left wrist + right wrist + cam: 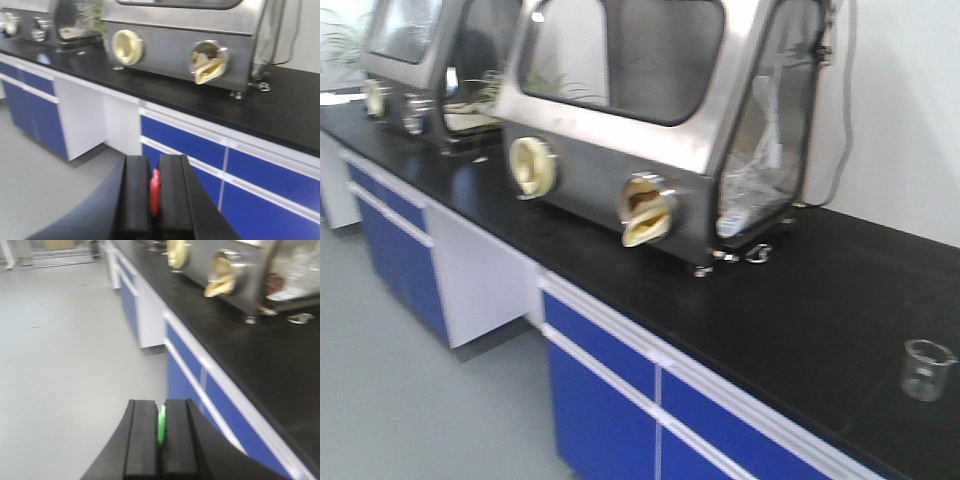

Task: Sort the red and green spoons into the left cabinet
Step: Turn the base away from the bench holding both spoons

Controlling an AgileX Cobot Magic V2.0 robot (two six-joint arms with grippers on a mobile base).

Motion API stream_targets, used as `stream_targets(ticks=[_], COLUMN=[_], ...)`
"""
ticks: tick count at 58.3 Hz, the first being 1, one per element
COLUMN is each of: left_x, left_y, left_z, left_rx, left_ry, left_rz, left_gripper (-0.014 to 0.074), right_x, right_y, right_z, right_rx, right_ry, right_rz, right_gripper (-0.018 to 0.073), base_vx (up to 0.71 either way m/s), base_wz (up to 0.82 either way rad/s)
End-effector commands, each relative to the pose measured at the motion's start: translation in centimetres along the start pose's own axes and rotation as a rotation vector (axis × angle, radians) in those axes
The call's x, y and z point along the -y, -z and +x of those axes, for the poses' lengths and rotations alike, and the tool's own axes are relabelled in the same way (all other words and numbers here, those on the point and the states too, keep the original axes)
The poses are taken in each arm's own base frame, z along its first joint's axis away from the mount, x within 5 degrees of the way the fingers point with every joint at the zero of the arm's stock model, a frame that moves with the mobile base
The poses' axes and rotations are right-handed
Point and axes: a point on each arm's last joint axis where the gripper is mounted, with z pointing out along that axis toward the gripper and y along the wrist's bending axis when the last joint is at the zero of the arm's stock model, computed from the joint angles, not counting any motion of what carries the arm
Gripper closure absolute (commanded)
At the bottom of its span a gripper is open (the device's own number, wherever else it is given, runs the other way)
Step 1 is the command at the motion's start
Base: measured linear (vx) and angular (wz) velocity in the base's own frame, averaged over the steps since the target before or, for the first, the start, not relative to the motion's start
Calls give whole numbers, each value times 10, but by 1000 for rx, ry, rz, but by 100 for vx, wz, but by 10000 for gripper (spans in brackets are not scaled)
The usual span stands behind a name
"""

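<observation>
No legible text in any of the three views

The steel glove box (585,205), the blue drawer fronts (600,345) under the black table (790,300) and the glass beaker (927,368) bear no lettering, number, brand or sign that can be read; all surfaces are plain or too blurred to tell

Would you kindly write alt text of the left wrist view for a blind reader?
The left hand is shut on a red spoon, facing a black lab counter with blue drawers and a steel glove box.
</observation>
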Motion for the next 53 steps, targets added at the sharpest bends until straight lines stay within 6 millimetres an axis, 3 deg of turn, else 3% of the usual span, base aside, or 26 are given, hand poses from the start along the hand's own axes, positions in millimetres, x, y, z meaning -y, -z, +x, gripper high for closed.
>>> stream_targets(ticks=[1,28,53], left_x=[-1,-1,-1], left_y=[2,2,2], left_z=[-15,-15,-15], left_rx=[98,98,98], left_ry=[15,15,15], left_rz=[-12,-12,-12], left_gripper=[600,600,600], right_x=[2,2,2], right_y=[2,2,2], right_z=[-14,-14,-14], right_rx=[85,85,86], right_ry=[-5,-5,-5], right_rz=[29,29,29], right_gripper=[563,563,563], base_vx=[-14,-8,11], base_wz=[59,62,66])
